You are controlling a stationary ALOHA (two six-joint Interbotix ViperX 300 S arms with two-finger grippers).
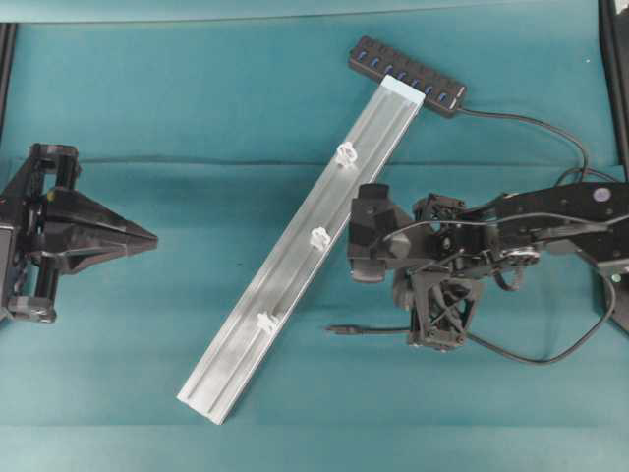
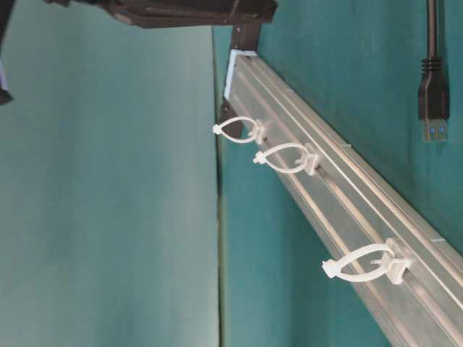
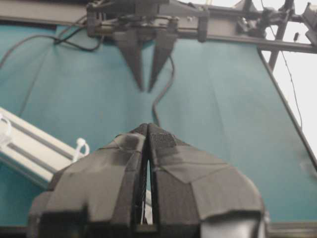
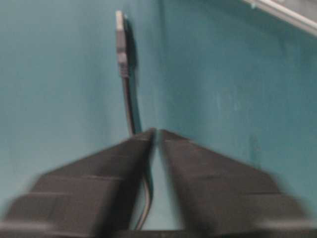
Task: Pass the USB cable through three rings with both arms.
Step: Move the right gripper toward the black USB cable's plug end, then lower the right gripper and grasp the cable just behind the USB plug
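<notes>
- USB cable (image 1: pixel 378 330) lies loose on worktop (image 1: pixel 197 118), plug beside the rail (image 1: pixel 295 246).
- Right hand (image 4: pixel 156 131) hovers over cord, nearly pressed together; nothing pinched.
- Left hand (image 1: pixel 147 239) pressed together, parked.
- Cord is best pinched just behind plug, aimed at nearest ring (image 1: pixel 266 321).

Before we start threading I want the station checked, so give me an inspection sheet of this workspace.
Surface: teal cloth, faint creases.
Job's things: USB cable lies on the cloth right of the silver rail, not yet threaded; three rings stand along the rail, all empty.
Clutter: black hub at the rail's far end.
End effectors: left end effector shut, empty, away from the rail; right end effector over the cable behind its plug, view blurred, opening unclear.
Cables: hub lead curves toward the right arm.
Surroundings: black frame post at the right edge.
</notes>
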